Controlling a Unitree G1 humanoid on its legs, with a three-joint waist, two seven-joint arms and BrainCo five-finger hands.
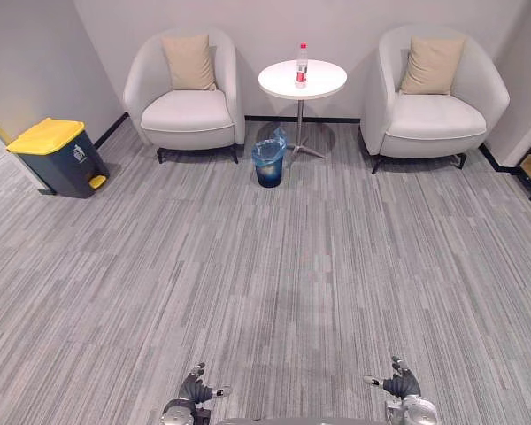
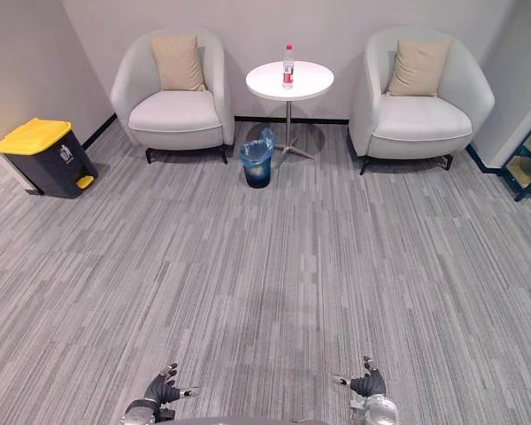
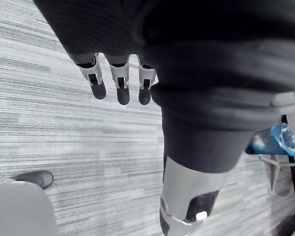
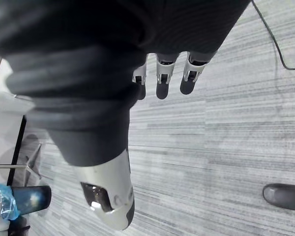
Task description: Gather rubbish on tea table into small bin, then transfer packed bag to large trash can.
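Ahead, at twelve o'clock, a round white table (image 1: pixel 279 86) stands between two pale armchairs, and on it a clear bottle (image 1: pixel 302 66) with a red cap and label stands upright. On the floor just beside the table's foot, towards eleven o'clock, sits the small bin (image 1: pixel 269 166), dark and lined with a crumpled blue bag; its contents cannot be made out. The large trash can (image 1: pixel 57 158), grey with its yellow lid down, stands by the wall at ten o'clock. The left hand (image 1: pixel 195 390) at seven o'clock and the right hand (image 1: pixel 400 385) at five hang with fingers relaxed, holding nothing.
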